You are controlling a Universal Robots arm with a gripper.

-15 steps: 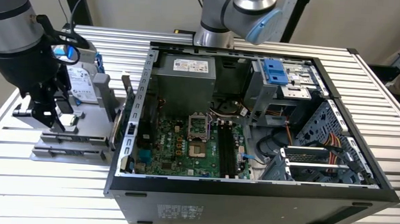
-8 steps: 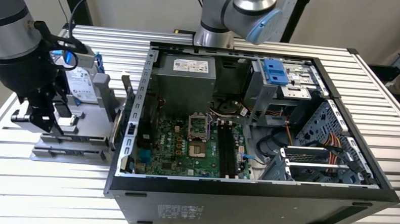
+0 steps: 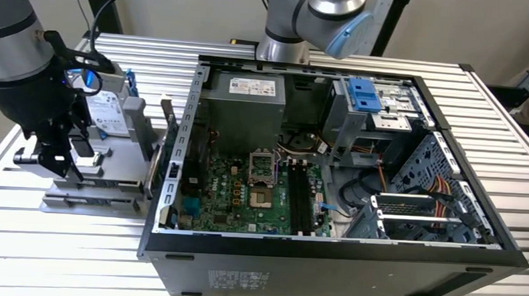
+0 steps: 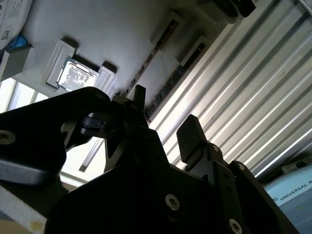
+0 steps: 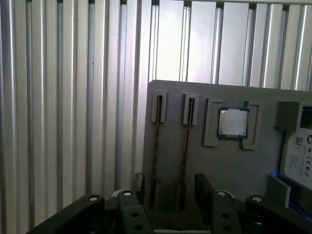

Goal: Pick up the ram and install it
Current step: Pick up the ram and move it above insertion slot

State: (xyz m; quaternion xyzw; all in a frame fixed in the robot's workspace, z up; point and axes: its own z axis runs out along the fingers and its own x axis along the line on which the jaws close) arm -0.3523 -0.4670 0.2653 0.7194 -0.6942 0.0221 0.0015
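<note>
First wrist view: a long, narrow, thin dark ram stick (image 5: pixel 157 141) is seen edge-on, stood in a slot of a flat grey fixture tray (image 5: pixel 229 165). A second ram stick (image 5: pixel 187 141) of the same kind is seated in the parallel slot just beside it. Neither stick is touched. The black two-finger gripper (image 5: pixel 170 184) is held over one end of the two slots, its fingers (image 5: pixel 204 187) spread wide with nothing gripped; both sticks are lined up within the gap.

On the same tray, a small square silver processor chip (image 5: pixel 233 123) is set in its own recess beside the second stick. Past it, a silver box-shaped hard drive (image 5: pixel 298 161) with a white label is seen.

The tray is laid on a ribbed aluminium slat table (image 5: pixel 73 97).

In the exterior view, the tray is placed at the view's left, just beside a black open computer case (image 3: pixel 331 258). A green motherboard (image 3: pixel 236 193) with long black memory slots (image 3: pixel 300 196) is exposed inside, well apart from the gripper.
</note>
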